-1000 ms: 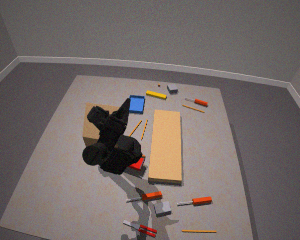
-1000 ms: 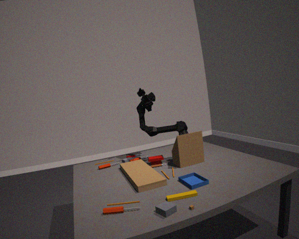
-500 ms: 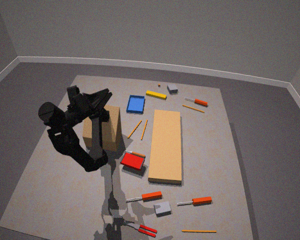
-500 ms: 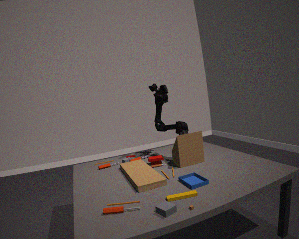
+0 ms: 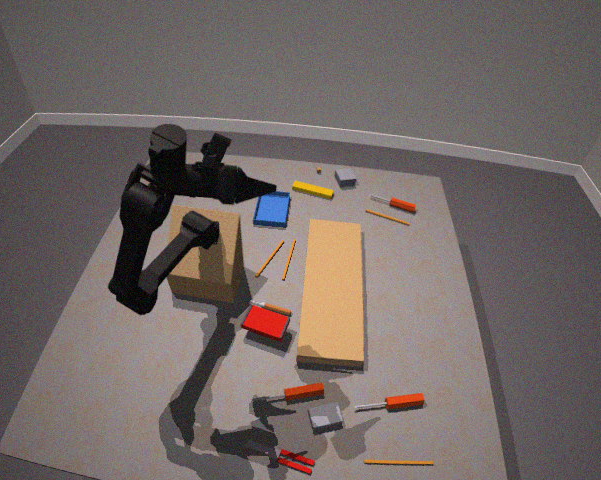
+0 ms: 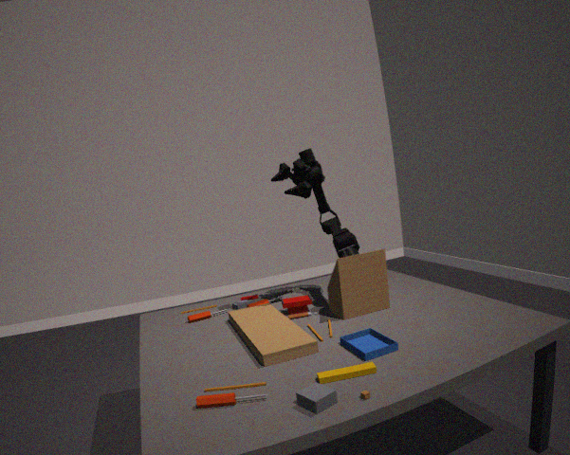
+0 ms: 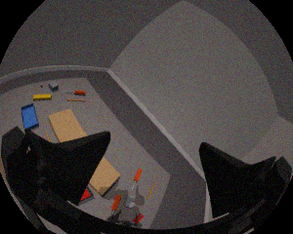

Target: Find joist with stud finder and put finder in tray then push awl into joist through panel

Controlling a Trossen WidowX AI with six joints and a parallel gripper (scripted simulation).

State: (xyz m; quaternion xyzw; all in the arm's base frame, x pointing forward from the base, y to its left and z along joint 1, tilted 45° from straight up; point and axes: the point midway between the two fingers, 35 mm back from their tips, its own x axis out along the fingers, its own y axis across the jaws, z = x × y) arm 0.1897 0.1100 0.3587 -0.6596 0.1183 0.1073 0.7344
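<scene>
My gripper (image 5: 272, 188) (image 6: 278, 186) (image 7: 156, 142) is open and empty, high above the table. The red stud finder (image 5: 265, 322) (image 6: 297, 301) (image 7: 85, 195) stands beside the floor panel, partly covered by a finger in the wrist view. The awl (image 5: 278, 310) (image 6: 300, 316), with a brown-orange handle, lies right beside the stud finder. The light wooden floor panel (image 5: 334, 289) (image 6: 272, 333) (image 7: 68, 124) lies flat; no hole shows in it. The blue tray (image 5: 272, 209) (image 6: 368, 344) (image 7: 30, 117) is empty.
A tall wooden block (image 5: 199, 288) (image 6: 363, 286) stands beside the arm. A yellow bar (image 5: 312, 189) (image 6: 346, 373), grey blocks (image 5: 345, 177) (image 5: 325, 417), orange-handled screwdrivers (image 5: 402, 205) (image 5: 304, 391) (image 5: 404, 401), pencils (image 5: 269, 258) (image 5: 289, 259) and red-handled pliers (image 5: 296, 460) lie around the panel.
</scene>
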